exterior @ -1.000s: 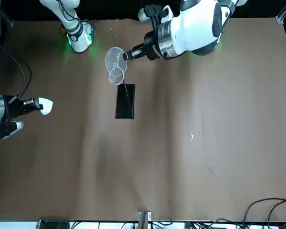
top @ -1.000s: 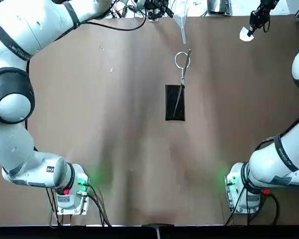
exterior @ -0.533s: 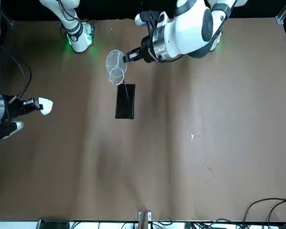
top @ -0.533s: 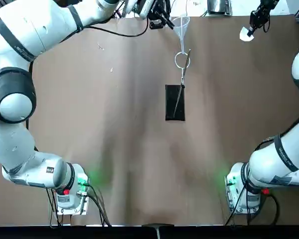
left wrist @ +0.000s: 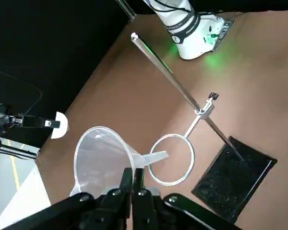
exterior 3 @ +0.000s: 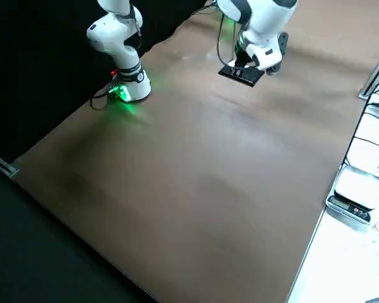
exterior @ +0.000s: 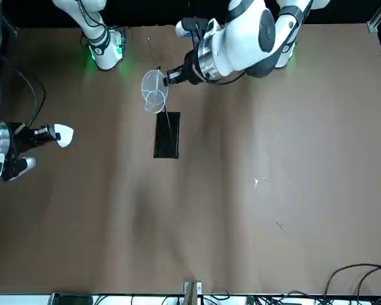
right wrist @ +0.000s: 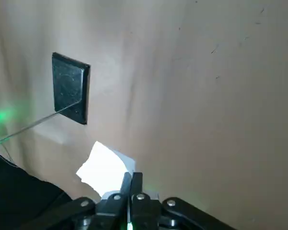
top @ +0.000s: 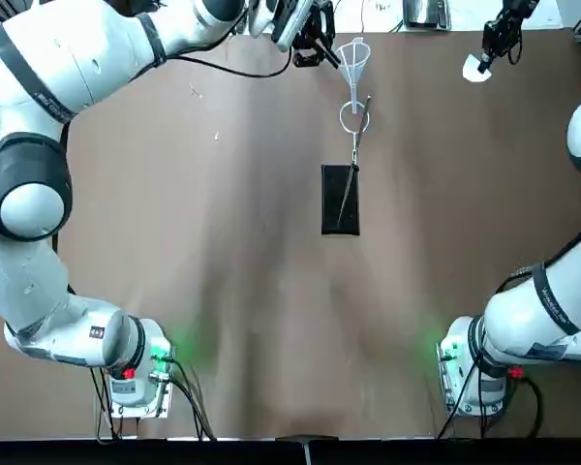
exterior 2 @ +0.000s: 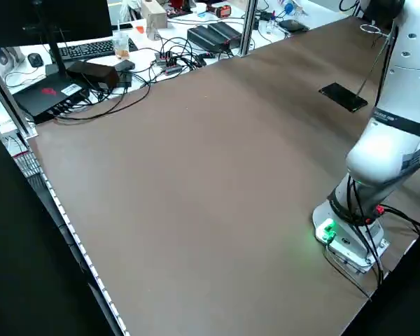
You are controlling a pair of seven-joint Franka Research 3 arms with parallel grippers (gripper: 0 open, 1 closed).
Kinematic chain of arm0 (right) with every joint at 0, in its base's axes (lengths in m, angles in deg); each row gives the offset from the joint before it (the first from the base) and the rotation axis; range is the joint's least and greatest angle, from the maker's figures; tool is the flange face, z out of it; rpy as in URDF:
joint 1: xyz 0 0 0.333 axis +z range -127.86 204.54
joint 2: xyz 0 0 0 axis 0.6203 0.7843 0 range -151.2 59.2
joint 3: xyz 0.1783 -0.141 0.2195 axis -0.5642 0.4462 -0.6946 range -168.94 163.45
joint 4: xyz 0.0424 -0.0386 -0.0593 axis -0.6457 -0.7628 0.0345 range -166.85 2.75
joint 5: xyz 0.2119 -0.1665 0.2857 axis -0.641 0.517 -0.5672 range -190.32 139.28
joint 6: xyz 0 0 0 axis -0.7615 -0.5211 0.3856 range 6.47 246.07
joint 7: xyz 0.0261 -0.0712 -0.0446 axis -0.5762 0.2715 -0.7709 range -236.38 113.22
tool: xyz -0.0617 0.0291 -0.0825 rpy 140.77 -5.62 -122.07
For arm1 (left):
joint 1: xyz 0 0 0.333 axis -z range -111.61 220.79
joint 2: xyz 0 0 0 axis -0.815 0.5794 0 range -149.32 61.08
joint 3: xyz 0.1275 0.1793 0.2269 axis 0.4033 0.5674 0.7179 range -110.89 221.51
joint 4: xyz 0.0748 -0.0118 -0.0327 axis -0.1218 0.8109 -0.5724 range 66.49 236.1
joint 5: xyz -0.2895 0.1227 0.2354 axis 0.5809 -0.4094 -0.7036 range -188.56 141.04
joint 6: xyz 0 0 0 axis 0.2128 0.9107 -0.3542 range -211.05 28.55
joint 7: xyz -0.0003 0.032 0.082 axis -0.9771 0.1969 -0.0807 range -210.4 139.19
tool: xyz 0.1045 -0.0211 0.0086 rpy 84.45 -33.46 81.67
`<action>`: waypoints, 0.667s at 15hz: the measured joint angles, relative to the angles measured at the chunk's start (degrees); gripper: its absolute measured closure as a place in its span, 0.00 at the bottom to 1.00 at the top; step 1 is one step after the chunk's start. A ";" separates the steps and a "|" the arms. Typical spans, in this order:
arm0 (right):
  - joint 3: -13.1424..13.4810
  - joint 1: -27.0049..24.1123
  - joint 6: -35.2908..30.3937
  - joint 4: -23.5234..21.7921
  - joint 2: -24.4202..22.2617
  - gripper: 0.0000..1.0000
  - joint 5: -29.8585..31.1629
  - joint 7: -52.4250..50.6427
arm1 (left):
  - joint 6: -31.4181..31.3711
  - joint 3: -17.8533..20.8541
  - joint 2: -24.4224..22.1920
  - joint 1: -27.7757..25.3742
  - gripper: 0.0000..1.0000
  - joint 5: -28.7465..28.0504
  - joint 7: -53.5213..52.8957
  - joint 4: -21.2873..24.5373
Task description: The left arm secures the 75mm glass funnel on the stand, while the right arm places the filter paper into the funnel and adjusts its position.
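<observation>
The stand has a black base [top: 339, 199] and a rod ending in a wire ring [top: 354, 117] near the table's far edge. My left gripper [top: 317, 41] is shut on the rim of the clear glass funnel [top: 353, 55]. The funnel hangs tilted just beyond the ring, its stem tip reaching the ring's edge [left wrist: 172, 159]. In the left wrist view the funnel [left wrist: 102, 154] sits right at my fingertips. At the far right corner my right gripper [top: 491, 46] is shut on the white filter paper [top: 476, 68], lifted off the table; the paper [right wrist: 105, 166] also shows at the bottom of the right wrist view.
Cables, a keyboard and boxes [exterior 2: 91, 66] crowd the bench beyond the table's far edge. A scale [exterior 3: 357, 192] lies off the table's side. Both arm bases, left [top: 136, 373] and right [top: 470, 373], glow green at the near edge. Brown tabletop [top: 271, 320] spreads between them.
My left gripper has carried the funnel toward the near edge, to the ring, so its stem now reaches the ring. The right gripper with the paper has shifted only slightly.
</observation>
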 joint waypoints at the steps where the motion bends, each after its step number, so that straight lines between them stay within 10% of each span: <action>1: -0.23 0.52 -0.23 0.02 -0.73 0.99 -0.15 1.55 | -0.37 0.00 0.02 0.24 0.97 -0.67 0.00 0.16; 10: -1.19 8.10 -3.55 0.07 -6.22 0.99 -7.49 18.07 | -0.78 -0.21 0.16 1.00 0.97 -5.02 -0.01 1.19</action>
